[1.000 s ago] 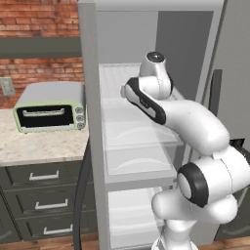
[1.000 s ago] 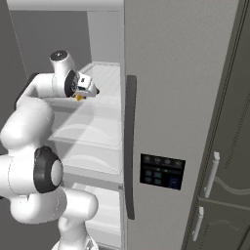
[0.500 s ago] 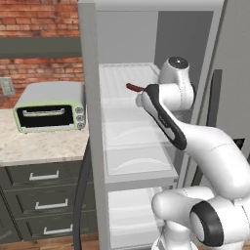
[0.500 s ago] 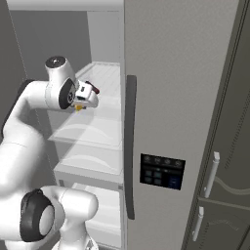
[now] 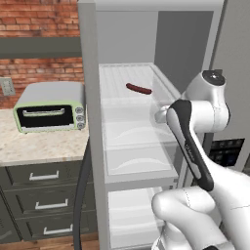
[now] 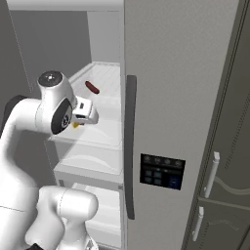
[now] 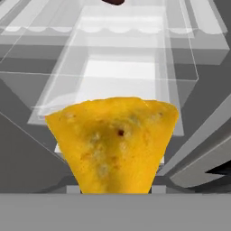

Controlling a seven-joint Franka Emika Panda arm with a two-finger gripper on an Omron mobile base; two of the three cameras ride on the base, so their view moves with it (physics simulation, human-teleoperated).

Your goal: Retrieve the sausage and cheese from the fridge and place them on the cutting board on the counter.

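The yellow wedge of cheese (image 7: 113, 144) sits close up in the hand view and shows as a small yellow bit (image 6: 75, 125) under the hand in the right base view. My gripper (image 6: 79, 121) is shut on it, in front of the open fridge (image 5: 90, 73), level with the shelf below the top one. The dark red-brown sausage (image 5: 138, 89) lies alone on the top translucent shelf, also seen from the right (image 6: 92, 87) and at the hand view's top edge (image 7: 113, 2). The cutting board is out of view.
A pale green toaster oven (image 5: 49, 106) stands on the beige counter (image 5: 39, 146) left of the fridge, over dark grey drawers (image 5: 44, 177). The closed fridge door (image 6: 185, 73) with its dark handle (image 6: 130, 146) is right of the arm. Translucent shelves and a drawer (image 7: 122, 67) lie ahead of the hand.
The arm has drawn back from the upper shelf toward the right and slightly down, carrying the cheese. The sausage, partly behind the arm before, now lies in full view.
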